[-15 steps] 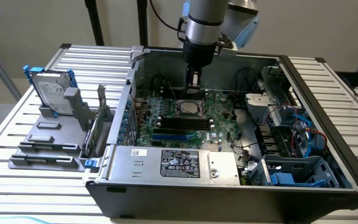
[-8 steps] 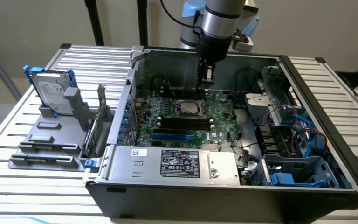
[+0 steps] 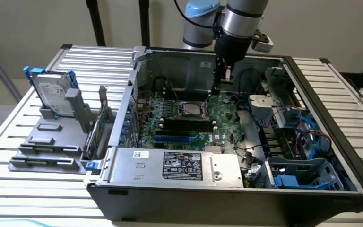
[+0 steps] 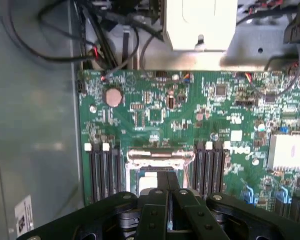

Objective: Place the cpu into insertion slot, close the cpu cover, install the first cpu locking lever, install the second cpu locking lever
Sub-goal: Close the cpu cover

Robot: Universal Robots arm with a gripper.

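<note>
- Gripper [image 4: 165, 177] hangs low inside the open computer case, and its two black fingers [image 4: 157, 200] are pressed tight together, tip to tip.
- The cpu [image 4: 149, 181] lies a little below the fingertips, clear of them, its pale face showing inside the socket.
- The insertion slot [image 3: 192, 109] sits near the middle of the exterior frame, just below the gripper tip and toward the exterior view's left.
- The cpu cover [image 4: 160, 156] shows as a silver frame edge across the slot, a little below the fingertips. I cannot tell whether it lies fully flat.
- Black memory slots [image 4: 102, 170] run on both sides of the socket on the green circuit board [image 4: 190, 110].
- The computer case [image 3: 181, 61] rests on a slatted metal table [image 3: 332, 80], with its power supply [image 3: 181, 165] along the lower middle of the exterior frame.
- A hard drive [image 3: 50, 94] stands in a grey holder at the exterior view's left, well apart from the gripper.
</note>
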